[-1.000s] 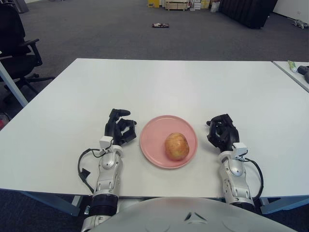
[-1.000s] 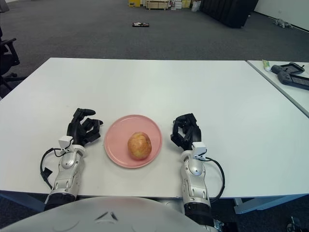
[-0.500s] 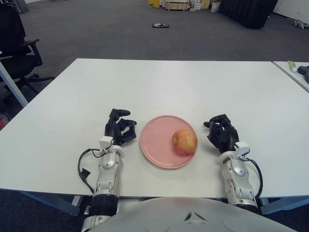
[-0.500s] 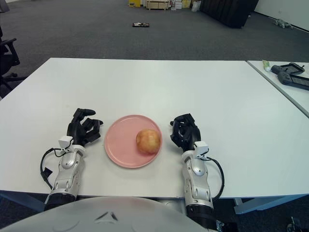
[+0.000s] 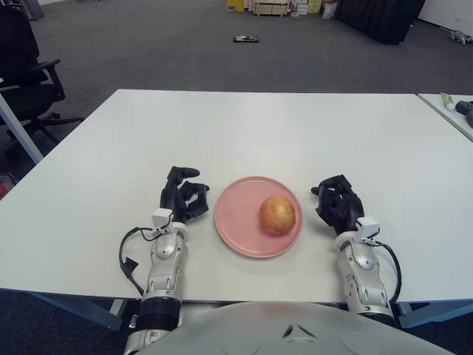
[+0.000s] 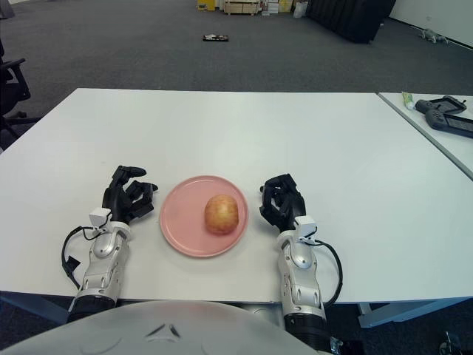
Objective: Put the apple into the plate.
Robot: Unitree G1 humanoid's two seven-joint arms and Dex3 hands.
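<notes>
Worktop: broad white rectangular table (image 5: 295, 126); everything I work with sits close to its near edge, about midway along it.

Plate: round, flat pink plate (image 5: 235, 218), lying on the worktop just back from the near edge, between my two hands.

Apple: yellow-red round apple (image 5: 277, 215), inside the plate, on its right half and short of the rim. Nothing touches it.

Left hand (image 5: 182, 197): just left of the plate; dark fingers curled inward, nothing in them. Idle.

Right hand (image 5: 337, 204): just right of the plate, apart from its rim; fingers drawn in loosely, grasping nothing. Nearest to the apple, but a clear gap separates us.

Step in hand: my judgement is that placing is done, since the apple lies in the plate and both my hands are clear of it. I am at the release-and-retire end of the task.

Next move calls for: little. Keep my right hand away from the plate rim so I do not nudge it; a round apple on a flat plate may roll.
</notes>
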